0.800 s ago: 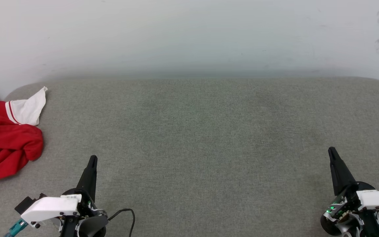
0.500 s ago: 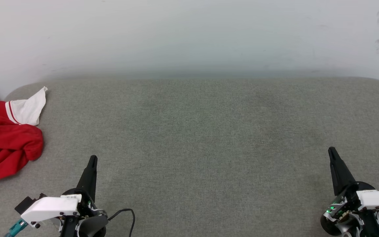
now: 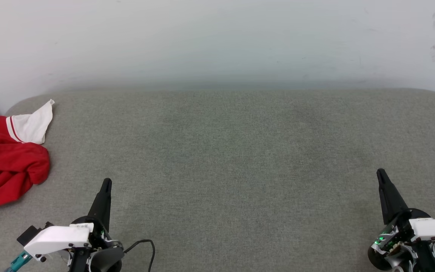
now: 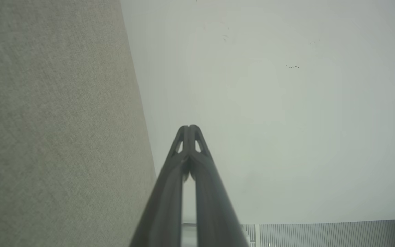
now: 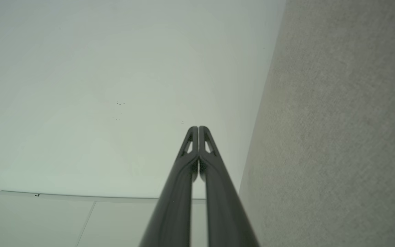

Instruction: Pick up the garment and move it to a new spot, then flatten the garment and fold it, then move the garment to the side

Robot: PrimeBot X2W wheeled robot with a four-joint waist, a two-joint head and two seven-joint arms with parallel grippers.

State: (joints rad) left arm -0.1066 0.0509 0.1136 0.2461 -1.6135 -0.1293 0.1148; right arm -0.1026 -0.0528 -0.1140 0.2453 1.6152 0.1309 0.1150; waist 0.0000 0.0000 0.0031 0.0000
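Garment (image 3: 8,166): red, one white sleeve with striped trim, crumpled heap, far left edge of grey surface (image 3: 240,158).

The shirt (image 3: 8,166) is showing bright red, and its sleeve (image 3: 32,122) is showing white with a red-and-white striped band. The worktop (image 3: 232,158) is showing a flecked grey weave. The wall (image 3: 217,37) is looking off-white with dark scuffs. The left hand (image 3: 106,182) and the right hand (image 3: 380,172) are showing black fingers and white casings.
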